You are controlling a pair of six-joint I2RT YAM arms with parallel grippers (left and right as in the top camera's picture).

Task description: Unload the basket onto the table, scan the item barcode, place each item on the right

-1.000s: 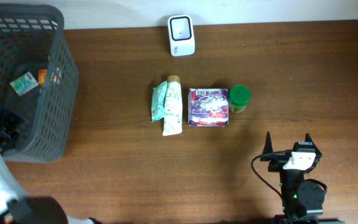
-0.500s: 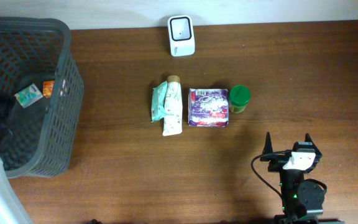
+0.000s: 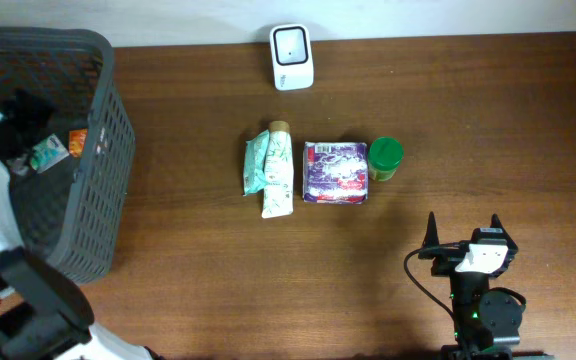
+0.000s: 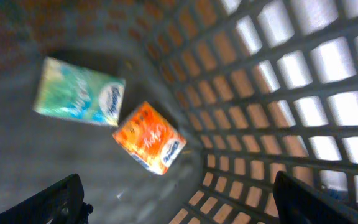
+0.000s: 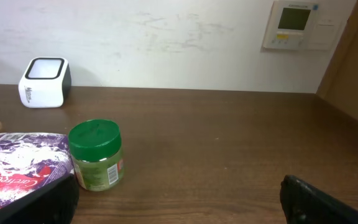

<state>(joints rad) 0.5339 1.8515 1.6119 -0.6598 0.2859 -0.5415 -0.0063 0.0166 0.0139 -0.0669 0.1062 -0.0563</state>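
**Overhead.** A purple pack (image 3: 335, 172) lies in the middle of the brown desk (image 3: 488, 120). Touching its right edge stands a green-lidded jar (image 3: 385, 159). Just beside its left edge lies a tube (image 3: 279, 170), and a mint wipes packet (image 3: 258, 163) is pressed against the tube's far side. Up-screen of the purple pack, slightly to the left and at the desk's back edge, sits the white scanner (image 3: 292, 57). Far to the left of the pack stands a dark mesh basket (image 3: 108, 150). The left arm (image 3: 8, 125) reaches into it, close above a teal packet (image 3: 48, 153) and an orange packet (image 3: 76, 143). Down-screen and to the right of the pack is the right arm (image 3: 473, 270), well apart from every item.

**Left wrist.** The left jaws are spread wide, one dark tip at each lower corner, and nothing is between them. Below them the teal packet (image 4: 79, 92) and the orange packet (image 4: 149, 138) lie on the basket floor, close together by the mesh wall (image 4: 278, 93).

**Right wrist.** The right jaws are also spread wide and hold nothing. The purple pack (image 5: 17, 171) shows at lower left, with the jar (image 5: 96, 154) at its right and the scanner (image 5: 44, 82) behind it against the wall.
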